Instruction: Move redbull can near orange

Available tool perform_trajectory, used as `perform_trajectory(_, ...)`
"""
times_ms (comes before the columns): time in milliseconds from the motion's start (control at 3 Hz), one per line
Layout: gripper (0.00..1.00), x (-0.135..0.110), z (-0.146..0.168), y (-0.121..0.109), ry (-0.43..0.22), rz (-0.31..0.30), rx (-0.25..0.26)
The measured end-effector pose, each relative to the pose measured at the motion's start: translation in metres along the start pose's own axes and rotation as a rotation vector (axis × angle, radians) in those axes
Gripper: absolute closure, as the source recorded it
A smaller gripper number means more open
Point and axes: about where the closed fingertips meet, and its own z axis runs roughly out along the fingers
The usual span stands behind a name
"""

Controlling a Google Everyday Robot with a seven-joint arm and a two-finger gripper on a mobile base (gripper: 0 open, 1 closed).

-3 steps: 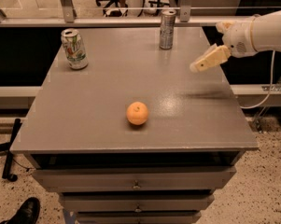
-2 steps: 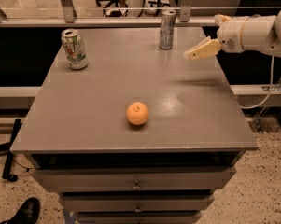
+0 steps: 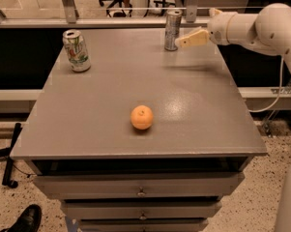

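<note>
Barely begun — the redbull can (image 3: 173, 29) is not yet grasped.
It stands at the far edge of the bench (image 3: 111, 129), well apart from the orange (image 3: 142, 117); the tool (image 3: 182, 41) hovers just beside it — wide open.

the one view looks down from high in front of the flat grey metal drawer cabinet (image 3: 111, 86), tilted toward its far edge, close enough that the top fills most of the frame. speckled floor (image 3: 261, 197) shows at the lower right. my cream-coloured gripper (image 3: 186, 39) comes in from the upper right, just beside the tall slim silver-grey can (image 3: 173, 30).
</note>
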Motion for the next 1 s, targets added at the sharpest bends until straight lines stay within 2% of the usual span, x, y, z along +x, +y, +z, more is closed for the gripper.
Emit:
perform_trajectory(667,0.0,-0.008,0.056,0.011,-0.018,0.092,-0.065)
perform_trajectory(1000,0.16,-0.007,0.074,0.012,-0.041,0.102,-0.091)
